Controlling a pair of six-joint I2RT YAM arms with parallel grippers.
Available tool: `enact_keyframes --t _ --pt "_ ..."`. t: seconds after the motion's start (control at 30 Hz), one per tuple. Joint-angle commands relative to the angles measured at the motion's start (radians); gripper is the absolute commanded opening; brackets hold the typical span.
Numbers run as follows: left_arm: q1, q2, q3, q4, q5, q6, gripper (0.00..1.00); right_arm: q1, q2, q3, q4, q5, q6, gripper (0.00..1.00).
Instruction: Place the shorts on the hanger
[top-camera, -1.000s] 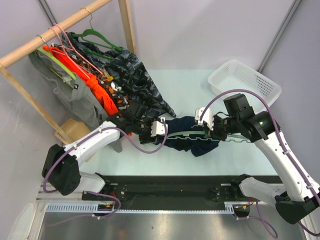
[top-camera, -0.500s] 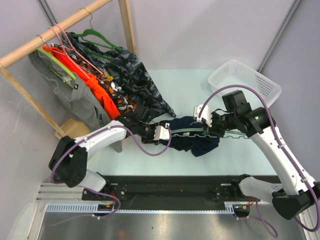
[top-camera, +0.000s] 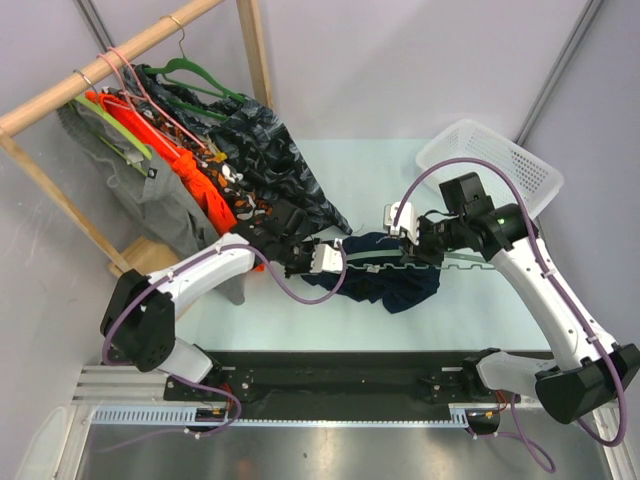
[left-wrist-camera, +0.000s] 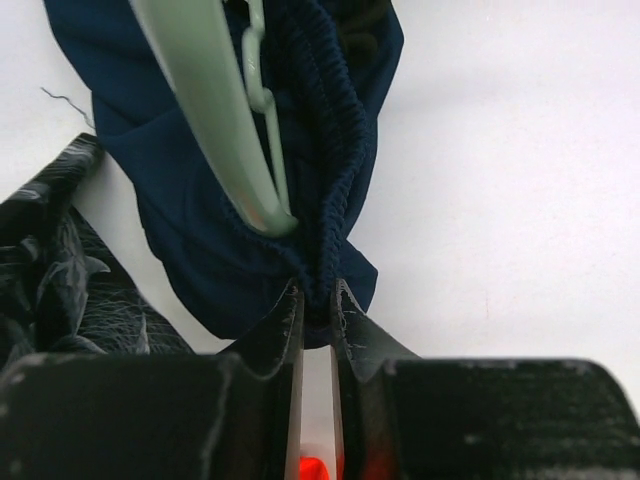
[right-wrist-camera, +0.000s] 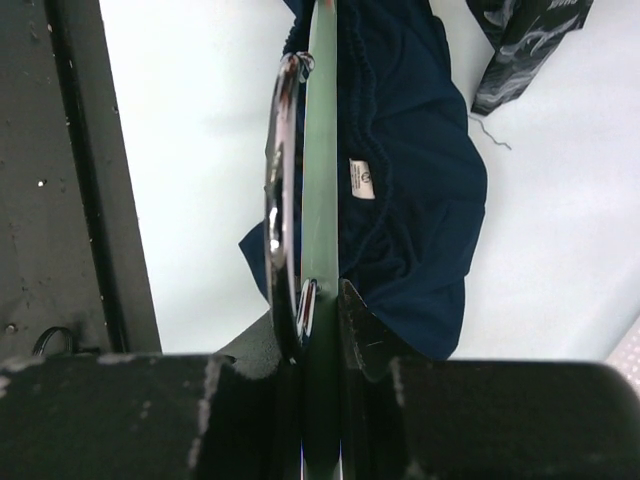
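The navy shorts lie bunched on the table, partly under the pale green hanger. My left gripper is shut on the gathered waistband at the left end of the shorts, right beside the hanger's arm. My left gripper's fingers pinch the cloth at their tips. My right gripper is shut on the hanger at its neck, next to the metal hook. In the right wrist view the shorts show a small white label.
A wooden rack at the back left carries several hung clothes, among them an orange garment and a black-and-grey patterned garment whose hem reaches the table near my left gripper. A white basket stands at the back right.
My left gripper has moved right onto the shorts' waistband and shut on it. My right gripper has carried the hanger slightly left and farther back.
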Motion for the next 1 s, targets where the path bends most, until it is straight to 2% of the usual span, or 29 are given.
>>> enact_keyframes --t 0.0,0.27,0.5,0.97 --pt "-0.019 -0.026 0.080 -0.042 0.036 0.003 0.09 -0.004 0.009 0.013 0.072 -0.068 -0.021 0.00" --pt "-0.046 -0.028 0.181 -0.081 0.019 -0.046 0.07 -0.015 0.030 0.002 0.085 -0.157 -0.024 0.00" --pt "-0.069 -0.048 0.224 -0.102 -0.006 -0.011 0.05 -0.047 0.015 -0.021 0.060 -0.194 -0.059 0.00" --pt "-0.135 -0.011 0.341 -0.102 -0.004 -0.090 0.05 -0.065 0.038 -0.091 0.270 -0.326 0.056 0.00"
